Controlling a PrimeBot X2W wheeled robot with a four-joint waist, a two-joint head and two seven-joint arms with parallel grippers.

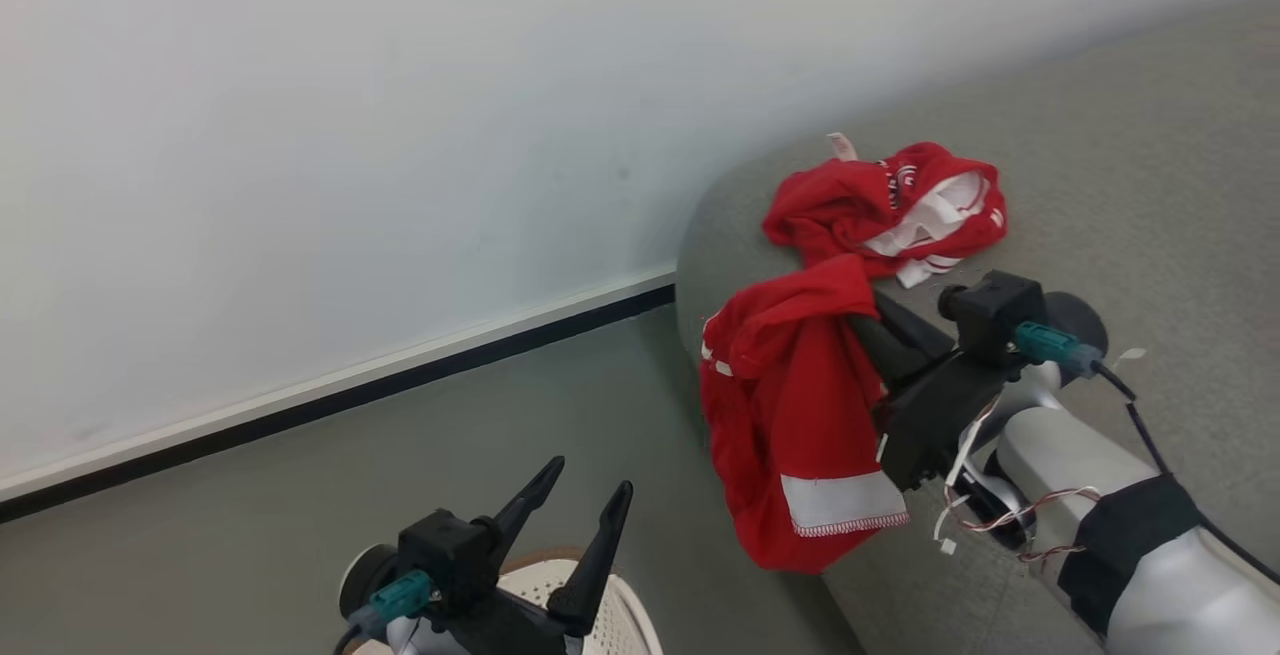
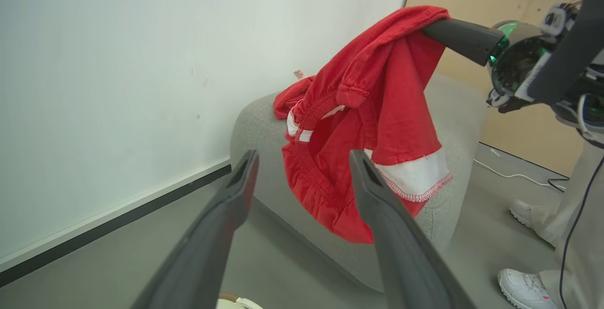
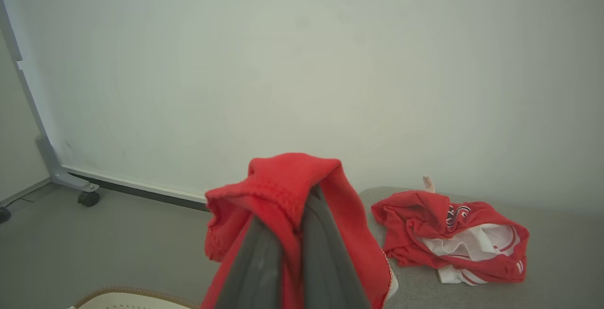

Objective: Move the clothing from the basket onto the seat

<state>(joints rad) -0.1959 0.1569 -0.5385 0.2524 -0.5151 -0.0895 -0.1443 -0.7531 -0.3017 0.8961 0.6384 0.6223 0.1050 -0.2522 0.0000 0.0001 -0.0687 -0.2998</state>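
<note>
One piece of red clothing [image 1: 800,415] with a white trim band hangs from my right gripper [image 1: 862,311], which is shut on its top edge beside the seat's rounded end. In the right wrist view the fabric drapes over the closed fingers [image 3: 264,262]. A second red garment [image 1: 890,205] with lettering and a small tag lies crumpled on the grey seat [image 1: 1120,165]. My left gripper [image 1: 590,480] stands open and empty, low at the left, above the basket [image 1: 620,615]. The left wrist view looks between its spread fingers [image 2: 236,196] at the hanging garment [image 2: 377,111].
A white wall with a dark baseboard [image 1: 350,385] runs behind the grey floor. A person's white shoes [image 2: 524,285] and trouser legs stand right of the seat, near a cable [image 2: 514,174]. A wheeled stand foot [image 3: 87,198] sits by the wall.
</note>
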